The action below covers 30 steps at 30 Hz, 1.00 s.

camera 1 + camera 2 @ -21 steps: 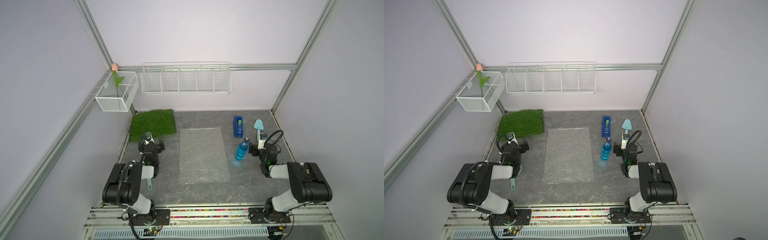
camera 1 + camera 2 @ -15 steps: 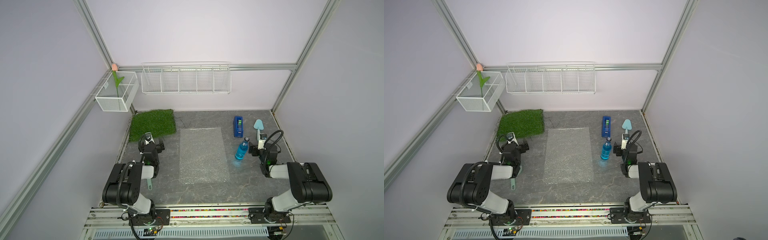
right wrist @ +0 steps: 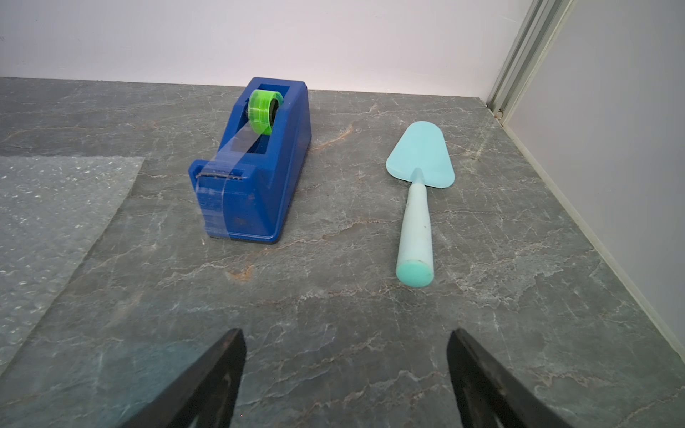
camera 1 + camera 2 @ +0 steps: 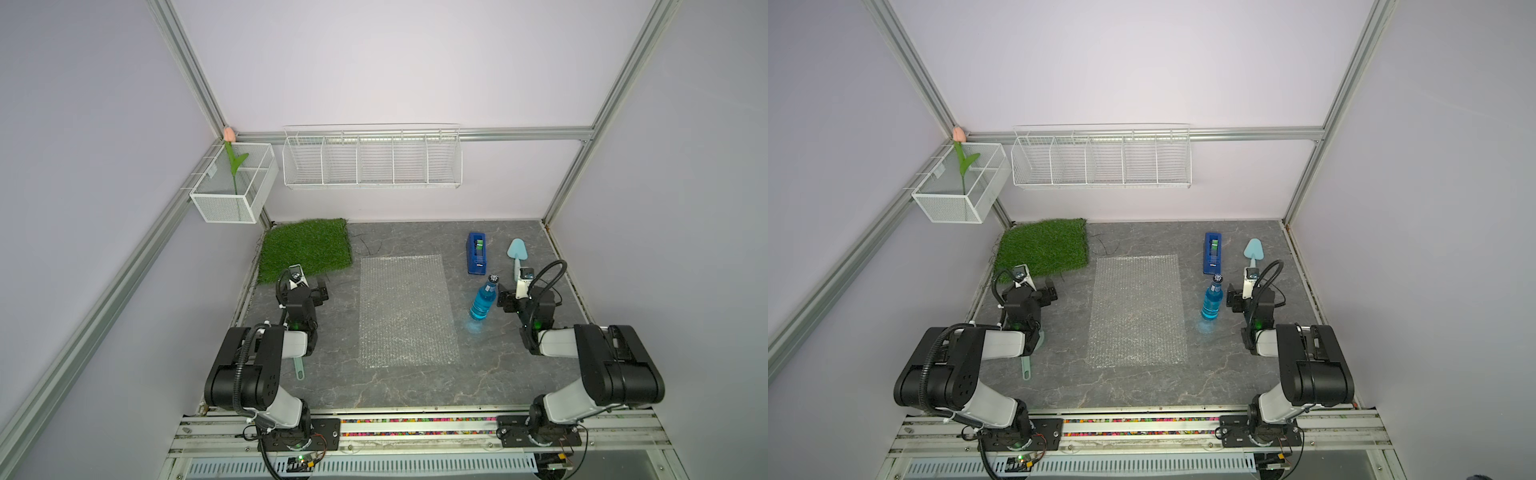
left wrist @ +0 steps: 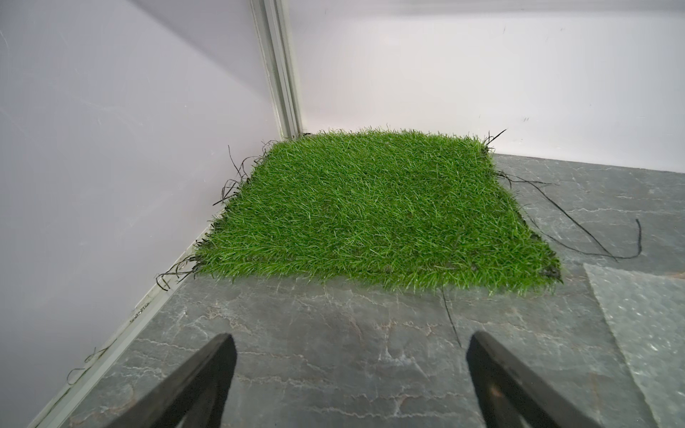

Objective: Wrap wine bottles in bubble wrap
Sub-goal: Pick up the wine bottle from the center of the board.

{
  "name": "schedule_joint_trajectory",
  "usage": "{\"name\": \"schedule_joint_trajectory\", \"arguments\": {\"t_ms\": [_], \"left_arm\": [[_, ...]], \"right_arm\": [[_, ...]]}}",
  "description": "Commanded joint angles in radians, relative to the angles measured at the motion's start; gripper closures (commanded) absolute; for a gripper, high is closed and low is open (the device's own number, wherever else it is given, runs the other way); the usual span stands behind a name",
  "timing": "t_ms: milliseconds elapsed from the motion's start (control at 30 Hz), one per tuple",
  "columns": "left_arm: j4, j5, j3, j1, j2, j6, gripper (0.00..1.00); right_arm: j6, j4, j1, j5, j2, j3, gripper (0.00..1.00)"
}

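The wine bottle (image 4: 483, 299), clear with bright blue liquid and a dark cap, stands upright on the grey stone-look floor just right of the bubble wrap (image 4: 405, 311), in both top views. The bubble wrap lies flat in the middle; a corner of it shows in the left wrist view (image 5: 645, 326) and the right wrist view (image 3: 48, 222). My right gripper (image 4: 524, 291) sits low just right of the bottle, open and empty (image 3: 346, 333); the bottle is outside its wrist view. My left gripper (image 4: 302, 286) rests open near the grass mat, nothing between its fingers (image 5: 348, 339).
A blue tape dispenser (image 3: 255, 166) and a light teal trowel (image 3: 419, 185) lie behind the right gripper. A green grass mat (image 5: 370, 207) fills the back left corner. A teal handle (image 4: 298, 368) pokes out under the left arm. Wire baskets (image 4: 372, 160) hang on the back wall.
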Motion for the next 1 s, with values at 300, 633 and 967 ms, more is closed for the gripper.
{"name": "schedule_joint_trajectory", "arguments": {"t_ms": [300, 633, 967], "left_arm": [[-0.550, -0.014, 0.187, -0.001, -0.349, -0.046, 0.00], [-1.014, 0.102, 0.410, -0.158, -0.476, -0.073, 0.00], [-1.062, 0.153, 0.383, -0.189, -0.483, -0.191, 0.00]], "right_arm": [[0.158, -0.534, -0.051, 0.224, -0.509, 0.101, 0.12], [0.366, -0.850, -0.068, -0.009, -1.159, -0.062, 0.12], [0.310, -1.036, 0.111, -0.080, -1.337, -0.100, 0.12]]}}
